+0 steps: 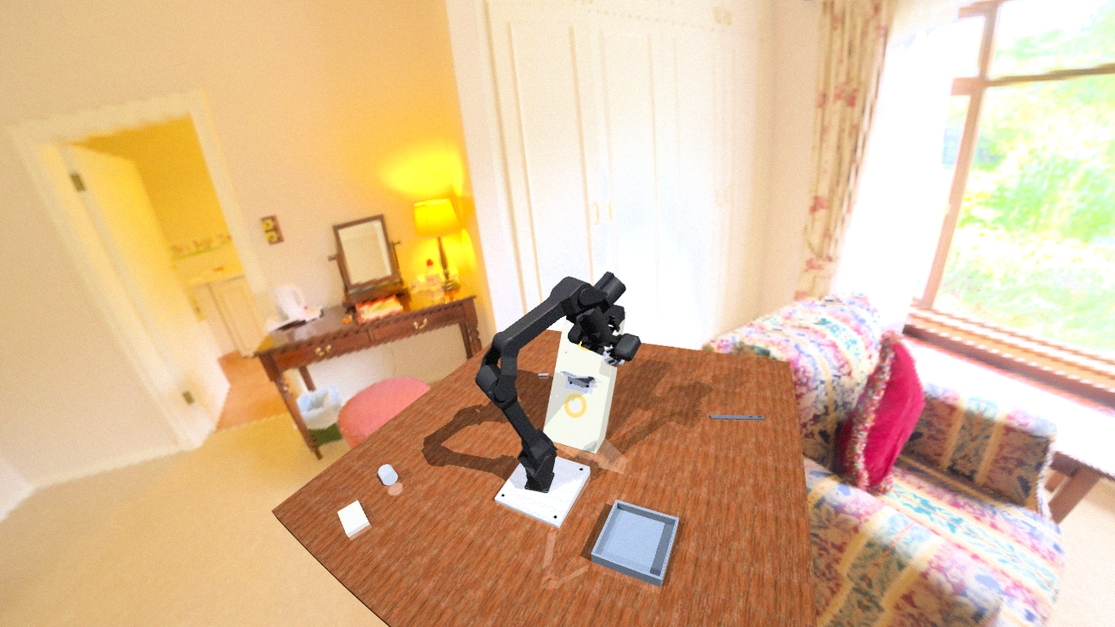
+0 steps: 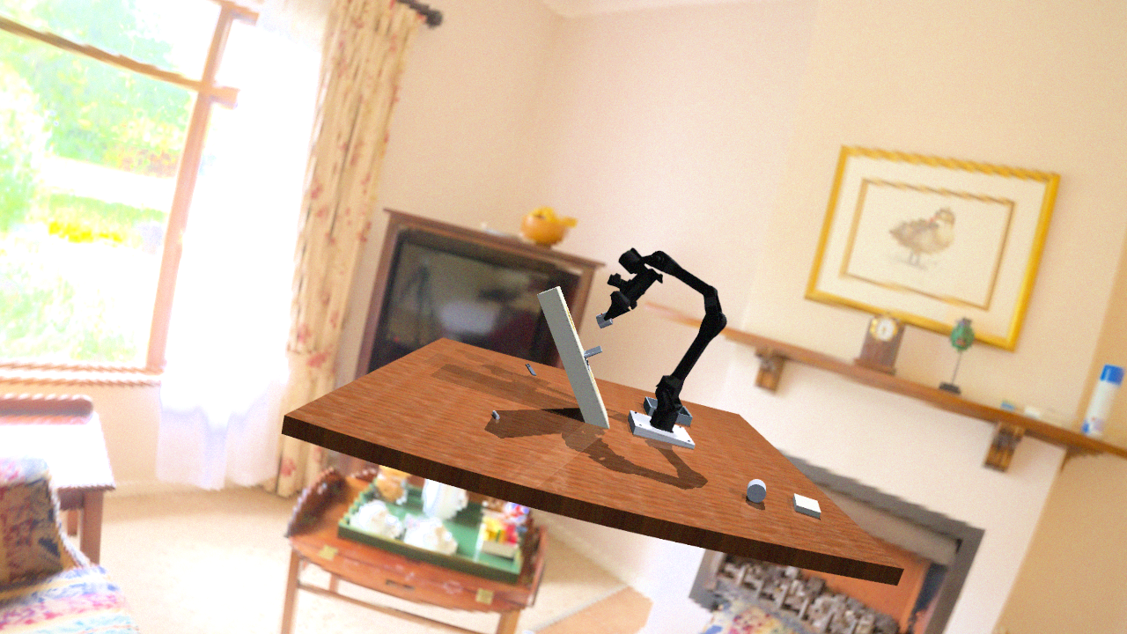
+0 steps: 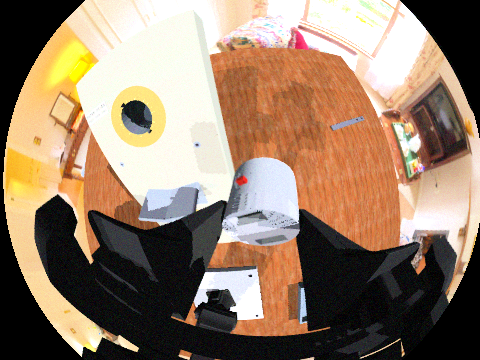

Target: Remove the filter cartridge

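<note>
The grey round filter cartridge (image 3: 267,187) (image 2: 604,321) is out of the service panel (image 3: 170,55) (image 1: 557,421) (image 2: 581,374). My gripper (image 3: 262,211) (image 2: 607,317) is shut on the cartridge, one finger on each side of its slotted end. A red mark shows on its side. It hangs in the air in front of the panel, with a gap between them in the exterior view. The panel's dark round socket (image 3: 137,118) is empty inside its yellow ring. The tray (image 1: 635,537) (image 2: 682,411) stands on the table beside the arm's base, empty; a sliver shows in the wrist view (image 3: 302,302).
A grey bracket (image 1: 578,381) (image 2: 592,352) (image 3: 172,204) juts from the panel's face below the socket. A flat grey bar (image 1: 736,417) (image 3: 347,123) lies on the table. A short grey cylinder (image 1: 387,474) (image 2: 756,490) and a white block (image 1: 353,518) (image 2: 806,505) stand apart near one table edge.
</note>
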Robot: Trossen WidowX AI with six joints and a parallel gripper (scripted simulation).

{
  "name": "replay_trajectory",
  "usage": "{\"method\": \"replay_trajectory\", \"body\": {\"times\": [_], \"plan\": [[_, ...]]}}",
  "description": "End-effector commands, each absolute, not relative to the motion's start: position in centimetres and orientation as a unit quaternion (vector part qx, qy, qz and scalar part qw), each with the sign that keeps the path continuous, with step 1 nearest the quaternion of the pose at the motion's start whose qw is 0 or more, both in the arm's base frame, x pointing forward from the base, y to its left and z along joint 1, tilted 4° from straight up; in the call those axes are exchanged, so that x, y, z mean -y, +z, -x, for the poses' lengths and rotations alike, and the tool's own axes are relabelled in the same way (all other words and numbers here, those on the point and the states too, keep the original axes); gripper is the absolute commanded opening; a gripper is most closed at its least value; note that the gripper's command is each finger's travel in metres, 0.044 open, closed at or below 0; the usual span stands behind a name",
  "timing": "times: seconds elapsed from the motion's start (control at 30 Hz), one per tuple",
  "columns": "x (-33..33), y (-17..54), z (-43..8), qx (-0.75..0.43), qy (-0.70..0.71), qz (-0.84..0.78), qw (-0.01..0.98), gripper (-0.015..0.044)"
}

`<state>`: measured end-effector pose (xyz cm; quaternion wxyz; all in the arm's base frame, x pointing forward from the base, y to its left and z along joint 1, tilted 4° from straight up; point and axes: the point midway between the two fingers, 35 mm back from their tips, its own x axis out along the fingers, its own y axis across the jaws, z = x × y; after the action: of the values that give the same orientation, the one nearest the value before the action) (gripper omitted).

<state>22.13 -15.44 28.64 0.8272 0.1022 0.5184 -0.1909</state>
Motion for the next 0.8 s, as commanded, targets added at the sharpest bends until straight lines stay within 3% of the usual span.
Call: {"method": "replay_trajectory", "body": {"times": [0.0, 0.77], "plan": [[17.3, 28.6, -20.6, -0.506, -0.247, -0.13, 0.816, 0.0], [25.1, 27.3, -10.1, -0.421, -0.525, -0.273, 0.687, 0.0]]}}
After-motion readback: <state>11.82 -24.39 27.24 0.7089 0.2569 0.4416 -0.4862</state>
